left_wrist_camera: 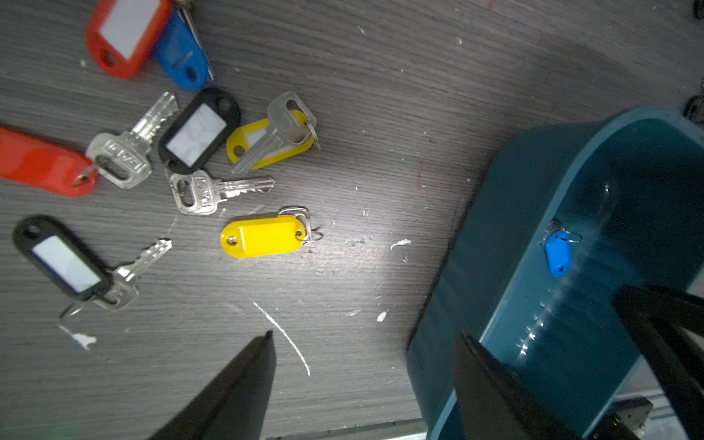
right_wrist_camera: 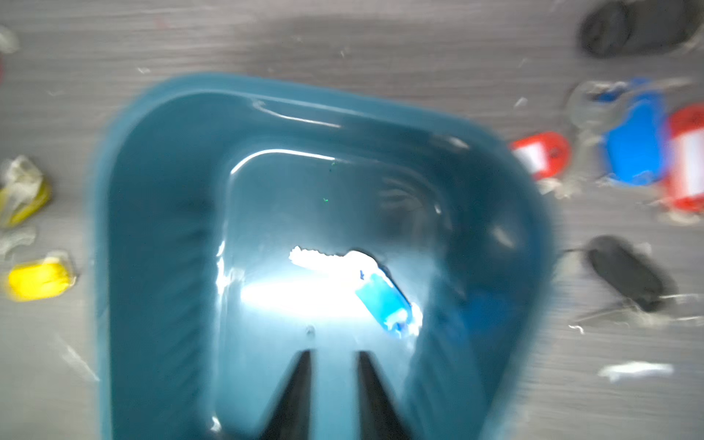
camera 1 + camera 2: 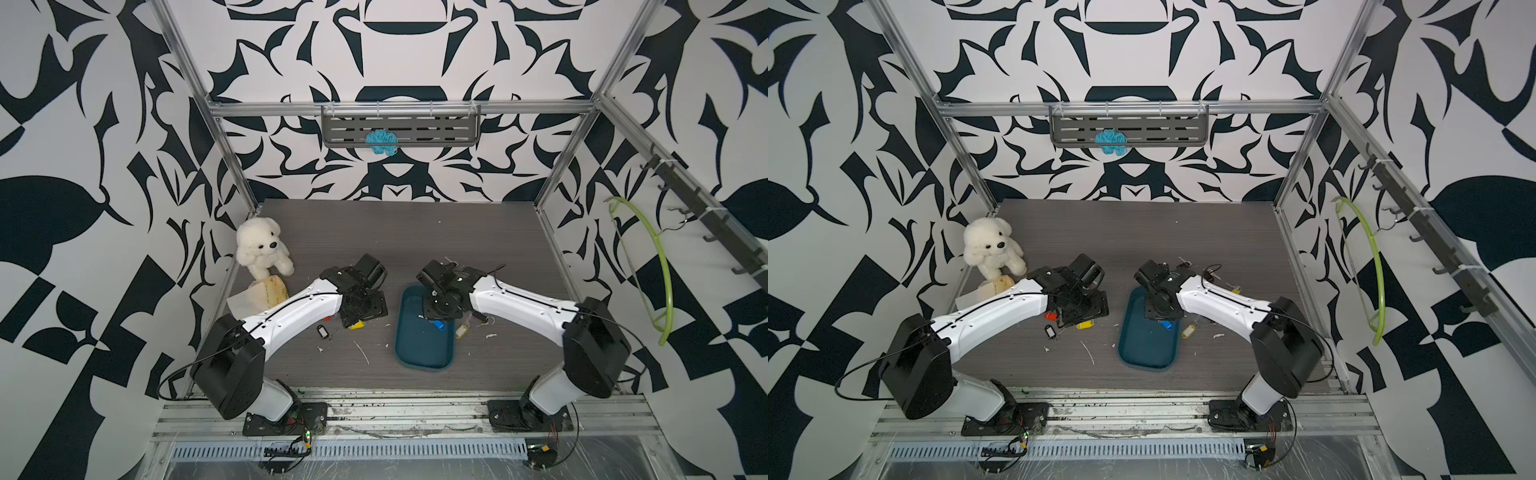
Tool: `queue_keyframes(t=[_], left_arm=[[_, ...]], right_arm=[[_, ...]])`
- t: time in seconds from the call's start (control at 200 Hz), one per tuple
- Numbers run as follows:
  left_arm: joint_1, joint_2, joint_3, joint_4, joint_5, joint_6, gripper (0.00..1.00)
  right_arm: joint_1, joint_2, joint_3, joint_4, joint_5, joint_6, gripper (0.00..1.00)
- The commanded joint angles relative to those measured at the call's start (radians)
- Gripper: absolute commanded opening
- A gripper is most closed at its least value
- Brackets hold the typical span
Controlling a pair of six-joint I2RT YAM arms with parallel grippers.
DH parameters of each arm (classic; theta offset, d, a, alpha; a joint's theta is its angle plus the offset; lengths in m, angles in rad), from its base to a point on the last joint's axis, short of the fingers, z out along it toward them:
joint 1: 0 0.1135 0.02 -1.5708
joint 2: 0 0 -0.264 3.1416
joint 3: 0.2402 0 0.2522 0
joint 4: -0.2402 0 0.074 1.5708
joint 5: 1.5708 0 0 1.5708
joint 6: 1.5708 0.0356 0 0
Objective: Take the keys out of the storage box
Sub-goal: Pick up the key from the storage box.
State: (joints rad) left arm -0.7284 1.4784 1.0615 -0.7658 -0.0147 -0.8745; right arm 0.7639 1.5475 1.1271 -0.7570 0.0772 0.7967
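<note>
Box (image 3: 419, 353) at table (image 3: 415, 232) middle; blue-tag key (image 2: 383, 301) lies inside near wall. Right gripper (image 2: 333, 354) over box floor, jaws slightly apart, empty; wrist hides box's far end in both top views. Left gripper (image 1: 366, 333) spread wide, empty, at box edge. Other keys (image 1: 263, 234) strewn both sides. Bear (image 3: 262, 249) in far corner.

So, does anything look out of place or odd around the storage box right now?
Yes: white scraps litter the table around the storage box, like shredded debris. Otherwise only one blue-tagged key lies inside the box; the other keys lie out on the table.
</note>
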Motion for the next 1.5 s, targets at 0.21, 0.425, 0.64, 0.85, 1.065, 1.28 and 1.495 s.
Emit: queue_keyframes(t=[0.21,0.425,0.64,0.85,1.065,1.28,1.495], left_arm=[[-0.017,0.003,0.008,-0.001,-0.007,-0.010,0.80],[-0.019,0.006,0.018,-0.001,-0.009,-0.004,0.80],[-0.019,0.009,0.013,0.000,-0.007,0.003,0.80],[-0.019,0.016,0.011,0.000,-0.003,0.012,0.80],[-0.019,0.012,0.009,-0.003,-0.006,0.020,0.80],[-0.019,0.019,0.009,-0.001,-0.003,0.020,0.80],[-0.019,0.020,0.010,-0.003,-0.005,0.022,0.80]], right_arm=[[-0.024,0.051,0.087,-0.200,-0.019,0.122,0.43],[-0.023,0.140,0.122,-0.170,-0.089,0.275,0.44],[-0.023,0.152,0.098,-0.131,-0.086,0.363,0.41],[-0.034,0.173,0.054,-0.065,-0.081,0.403,0.37],[-0.073,0.192,0.028,-0.009,-0.099,0.418,0.35],[-0.107,0.208,0.016,0.010,-0.110,0.419,0.35],[-0.115,0.232,0.011,0.028,-0.125,0.420,0.35]])
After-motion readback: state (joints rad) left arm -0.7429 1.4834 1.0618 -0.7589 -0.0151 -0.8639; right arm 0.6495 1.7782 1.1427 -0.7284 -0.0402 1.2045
